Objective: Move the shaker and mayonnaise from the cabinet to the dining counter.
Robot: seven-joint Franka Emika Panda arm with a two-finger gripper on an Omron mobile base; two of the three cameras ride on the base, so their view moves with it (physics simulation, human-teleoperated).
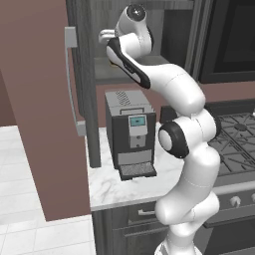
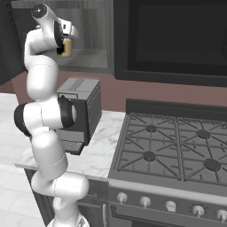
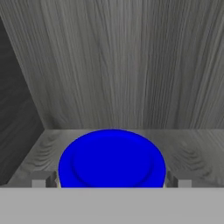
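The mayonnaise [image 3: 111, 159] fills the lower middle of the hand view, its bright blue lid seen from above on the cabinet's grey wood shelf [image 3: 192, 148]. My gripper [image 3: 111, 183] is open, with one fingertip on each side of the lid, close to its rim. In the right base view the jar's cream body [image 2: 67, 48] shows just below the hand, inside the open cabinet [image 2: 95, 31]. The cabinet door [image 1: 84, 74] stands swung out, its silver bar handle [image 1: 72, 84] facing left. The shaker and the dining counter are out of view.
A grey coffee machine [image 1: 130, 132] stands on the small marble worktop [image 1: 114, 189] under the cabinet. A gas stove [image 2: 177, 146] lies to the right with a dark oven [image 2: 177, 35] above it. The cabinet's back wall [image 3: 118, 61] is close behind the jar.
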